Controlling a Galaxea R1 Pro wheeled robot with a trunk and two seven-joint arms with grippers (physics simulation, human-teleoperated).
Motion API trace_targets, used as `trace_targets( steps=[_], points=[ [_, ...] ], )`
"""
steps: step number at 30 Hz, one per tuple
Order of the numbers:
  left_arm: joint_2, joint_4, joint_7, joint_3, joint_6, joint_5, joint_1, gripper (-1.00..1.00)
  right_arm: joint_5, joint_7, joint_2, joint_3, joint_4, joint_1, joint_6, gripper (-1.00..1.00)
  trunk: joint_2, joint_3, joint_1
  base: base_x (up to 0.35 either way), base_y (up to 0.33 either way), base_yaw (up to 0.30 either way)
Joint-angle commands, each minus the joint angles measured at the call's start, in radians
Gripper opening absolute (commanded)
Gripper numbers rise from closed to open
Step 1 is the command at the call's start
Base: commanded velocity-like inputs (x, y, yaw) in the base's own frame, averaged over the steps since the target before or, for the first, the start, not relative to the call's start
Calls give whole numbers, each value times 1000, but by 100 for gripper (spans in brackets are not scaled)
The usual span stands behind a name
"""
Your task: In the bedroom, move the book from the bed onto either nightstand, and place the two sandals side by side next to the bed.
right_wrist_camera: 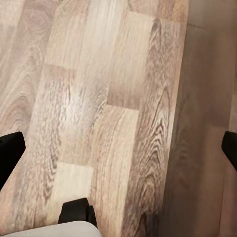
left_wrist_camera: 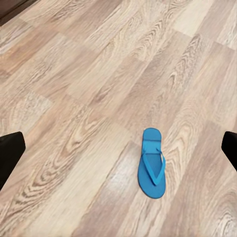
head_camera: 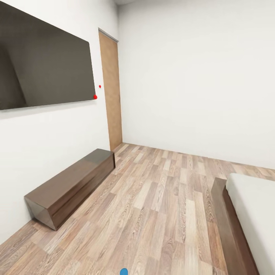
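One bright blue sandal point(left_wrist_camera: 152, 164) lies flat on the wood floor, strap up, well beyond my left gripper point(left_wrist_camera: 118, 150). That gripper is open, with its dark fingertips point(left_wrist_camera: 10, 154) wide apart and nothing between them. A small blue tip point(head_camera: 123, 272) pokes in at the bottom edge of the head view. The bed point(head_camera: 230, 229) shows at the right with a pale mattress on a dark wooden frame. My right gripper point(right_wrist_camera: 118, 150) is also open and hangs over bare floor. The book and the nightstand are out of view.
A long low dark cabinet point(head_camera: 72, 187) stands against the left wall under a wall-mounted black screen point(head_camera: 42, 61). A wooden door point(head_camera: 110, 91) is in the far corner. Wood-plank floor point(head_camera: 152, 206) stretches between cabinet and bed. A dark and pale-grey part point(right_wrist_camera: 76, 215) shows near the right gripper.
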Motion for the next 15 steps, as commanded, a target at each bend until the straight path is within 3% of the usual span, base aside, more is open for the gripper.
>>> trace_targets(
  steps=[1,4,6,7,8,9,10,11,12,13,14,15],
  points=[
    [0,0,-1,2,-3,5,-1,100,0,3,0,-4,-8,0,0,100,-1,-1,0,0,0,17],
    [0,-4,-2,2,-3,5,-1,100,-1,5,-6,-3,-38,0,15,100,-1,-1,0,0,0,10],
    [1,-5,-3,2,-3,5,-1,100,-4,5,-9,-3,-94,-1,69,100,-1,-1,0,0,0,4],
    [1,-6,-3,2,-3,5,-1,100,-5,9,-11,-3,-137,-2,131,100,-1,-1,0,0,0,2],
    [2,-7,-3,2,-3,5,-1,100,-8,43,-12,-3,-211,-3,256,100,-1,-1,0,0,0,1],
    [3,-7,-4,2,-3,5,-1,100,-9,67,-13,-3,-238,-4,301,100,-1,-1,0,0,0,0],
    [3,-7,-4,2,-3,5,-1,100,-16,137,-13,-3,-293,-5,388,100,-1,-1,0,0,0,0],
    [3,-7,-4,2,-3,5,-1,100,-21,182,-13,-3,-321,-5,428,100,-1,-1,0,0,0,0],
    [3,-8,-4,2,-3,5,-1,100,-30,291,-13,-3,-373,-6,492,100,-1,-1,0,0,0,0],
    [3,-8,-4,2,-4,5,-1,100,-40,484,-18,-4,-442,-6,548,100,-1,-1,0,0,0,0],
    [3,-8,-4,2,-4,5,-1,100,-42,554,-22,-5,-458,-6,560,100,-1,-1,0,0,0,0],
    [4,-8,-4,2,-4,6,-1,100,-45,690,-34,-7,-482,-6,577,100,-1,-1,0,0,0,0]
  ],
)
